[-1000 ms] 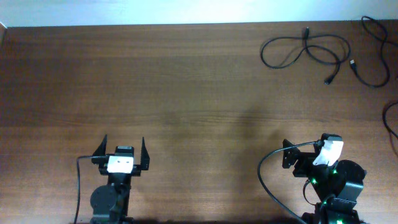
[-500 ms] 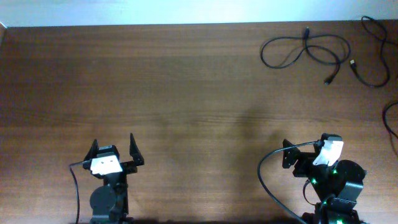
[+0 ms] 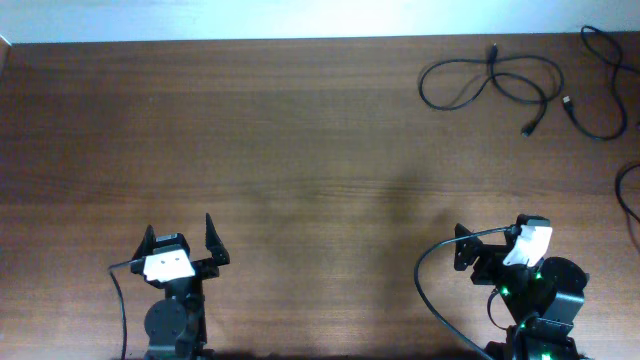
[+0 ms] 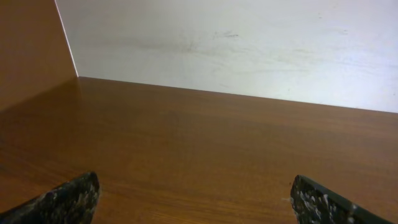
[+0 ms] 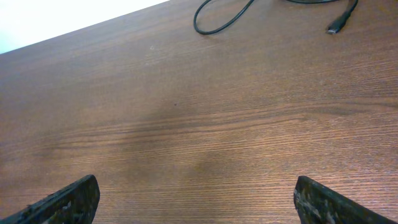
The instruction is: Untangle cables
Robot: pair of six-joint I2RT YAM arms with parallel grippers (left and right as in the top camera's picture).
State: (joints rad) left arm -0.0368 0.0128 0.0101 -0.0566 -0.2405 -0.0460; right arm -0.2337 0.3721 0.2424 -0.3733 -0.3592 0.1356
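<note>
— What is the left gripper [image 3: 180, 238] doing?
— Its 2 fingers are spread wide. It holds nothing over the brown table [image 3: 300, 150].
— And the right gripper [image 5: 198, 193]?
— Spread wide too, holding nothing. The cables [image 3: 493, 76] lie in loops far ahead of it, a bit to its right.
</note>
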